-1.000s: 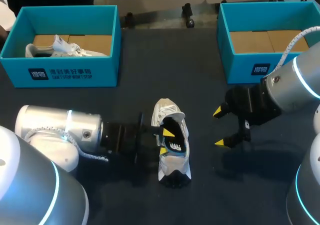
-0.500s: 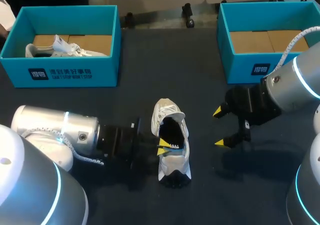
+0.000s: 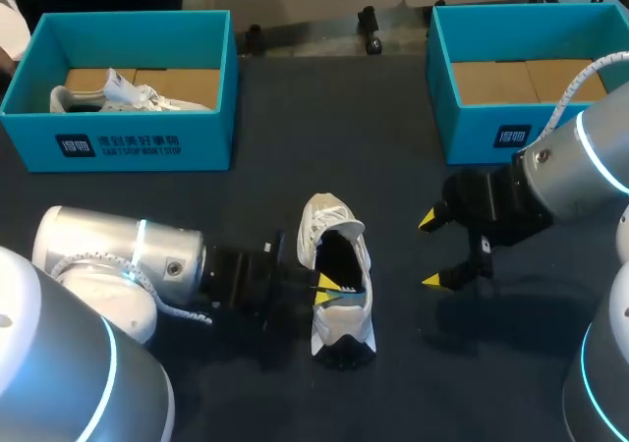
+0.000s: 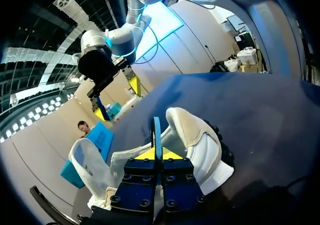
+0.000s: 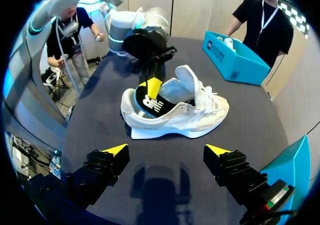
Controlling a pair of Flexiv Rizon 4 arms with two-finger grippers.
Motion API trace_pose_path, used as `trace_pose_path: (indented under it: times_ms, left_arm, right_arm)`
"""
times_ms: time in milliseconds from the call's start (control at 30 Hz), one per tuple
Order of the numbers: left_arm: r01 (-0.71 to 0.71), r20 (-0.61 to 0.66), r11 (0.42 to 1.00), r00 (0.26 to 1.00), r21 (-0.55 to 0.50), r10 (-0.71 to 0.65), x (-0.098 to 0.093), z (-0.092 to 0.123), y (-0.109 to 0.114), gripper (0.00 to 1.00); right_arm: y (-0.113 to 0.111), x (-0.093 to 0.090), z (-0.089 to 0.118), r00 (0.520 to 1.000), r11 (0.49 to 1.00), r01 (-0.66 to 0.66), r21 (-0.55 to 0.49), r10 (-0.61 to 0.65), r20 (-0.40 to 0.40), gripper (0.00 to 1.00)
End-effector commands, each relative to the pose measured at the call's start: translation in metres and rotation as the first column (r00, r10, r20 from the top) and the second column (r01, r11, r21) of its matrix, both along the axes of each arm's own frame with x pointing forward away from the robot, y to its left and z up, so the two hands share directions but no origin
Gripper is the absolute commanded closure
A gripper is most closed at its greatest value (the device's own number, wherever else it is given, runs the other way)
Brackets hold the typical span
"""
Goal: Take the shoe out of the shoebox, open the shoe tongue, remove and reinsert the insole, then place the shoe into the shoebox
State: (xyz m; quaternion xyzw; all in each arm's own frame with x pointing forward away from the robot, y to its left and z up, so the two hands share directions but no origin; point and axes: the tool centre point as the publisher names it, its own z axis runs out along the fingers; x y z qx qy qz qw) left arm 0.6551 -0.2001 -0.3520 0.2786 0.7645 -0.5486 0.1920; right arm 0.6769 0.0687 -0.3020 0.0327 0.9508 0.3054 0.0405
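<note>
A white sneaker (image 3: 341, 319) lies in the middle of the dark table, its tongue (image 3: 324, 216) folded open. My left gripper (image 3: 329, 283) comes in from the left over the sneaker's opening and is shut on the edge of the dark insole (image 3: 344, 265). In the left wrist view the thin insole (image 4: 156, 132) stands on edge between the closed yellow tips (image 4: 159, 154). The right wrist view shows the insole (image 5: 150, 104) lifted at the heel of the sneaker (image 5: 190, 115). To the sneaker's right my right gripper (image 3: 430, 250) hangs open, holding nothing.
A teal shoebox (image 3: 118, 142) at the back left holds another white shoe (image 3: 118, 93). A second teal shoebox (image 3: 491, 133) at the back right holds only cardboard. Bare table lies between the sneaker and both boxes.
My left gripper's fingers have closed together on the insole at the sneaker's opening. The right arm and the sneaker have stayed where they were.
</note>
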Motion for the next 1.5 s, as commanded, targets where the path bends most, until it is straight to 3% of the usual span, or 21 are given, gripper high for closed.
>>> trace_pose_path:
  times_ms: [33, 67, 167, 467, 600, 700, 733, 1133, 1167, 1200, 1233, 1267, 1500]
  left_arm:
    - [-0.012, 0.005, 1.0, 1.0, -0.009, 0.012, -0.002, 0.009, 0.0, 0.65]
    - [-0.012, 0.007, 1.0, 1.0, -0.013, 0.012, -0.002, 0.012, 0.001, 0.55]
    - [-0.012, 0.013, 1.0, 1.0, -0.021, 0.012, -0.002, 0.02, 0.004, 0.47]
    - [-0.007, 0.027, 0.999, 1.0, -0.032, 0.008, -0.002, 0.032, 0.012, 0.56]
    - [-0.002, 0.016, 1.0, 1.0, -0.02, 0.003, -0.006, 0.027, 0.012, 0.65]
    - [0.008, -0.001, 1.0, 1.0, 0.004, -0.008, -0.009, 0.021, 0.011, 0.82]
    - [0.013, -0.002, 1.0, 1.0, 0.014, -0.013, -0.01, 0.019, 0.01, 1.0]
    - [-0.003, -0.005, 0.997, 1.0, 0.075, 0.003, -0.006, 0.014, 0.013, 1.0]
    - [-0.006, -0.003, 0.998, 1.0, 0.07, 0.006, -0.007, 0.017, 0.013, 0.81]
    - [-0.005, -0.003, 0.998, 1.0, 0.068, 0.005, -0.008, 0.019, 0.013, 0.31]
    - [0.003, -0.003, 0.998, 1.0, 0.062, -0.003, -0.009, 0.022, 0.013, 0.06]
    - [0.007, 0.002, 0.999, 1.0, 0.052, -0.007, -0.01, 0.025, 0.013, 0.0]
    - [0.004, 0.011, 1.0, 1.0, 0.03, -0.005, -0.012, 0.036, 0.011, 0.0]
  right_arm:
    - [0.0, -0.002, 0.0, 1.0, 1.0, 0.001, 0.001, -0.001, 0.003, 0.0]
    - [0.0, -0.002, 0.0, 1.0, 1.0, 0.001, 0.001, -0.001, 0.003, 0.0]
    - [0.0, -0.002, 0.0, 1.0, 1.0, 0.001, 0.001, -0.001, 0.003, 0.0]
    - [0.0, -0.002, 0.0, 1.0, 1.0, 0.001, 0.001, -0.001, 0.003, 0.0]
    - [0.0, -0.002, 0.0, 1.0, 1.0, 0.001, 0.001, -0.001, 0.003, 0.0]
    - [0.0, -0.002, 0.0, 1.0, 1.0, 0.001, 0.001, -0.001, 0.003, 0.0]
    - [0.0, -0.002, 0.0, 1.0, 1.0, 0.001, 0.001, -0.001, 0.003, 0.0]
    - [0.0, -0.002, 0.0, 1.0, 1.0, 0.001, 0.001, -0.001, 0.003, 0.0]
    - [0.0, -0.002, 0.0, 1.0, 1.0, 0.001, 0.001, -0.001, 0.003, 0.0]
    - [0.0, -0.002, 0.0, 1.0, 1.0, 0.001, 0.001, -0.001, 0.003, 0.0]
    - [0.0, -0.002, 0.0, 1.0, 1.0, 0.001, 0.001, -0.001, 0.003, 0.0]
    - [0.0, -0.002, 0.0, 1.0, 1.0, 0.001, 0.001, -0.001, 0.003, 0.0]
    - [0.0, -0.002, 0.0, 1.0, 1.0, 0.001, 0.001, -0.001, 0.003, 0.0]
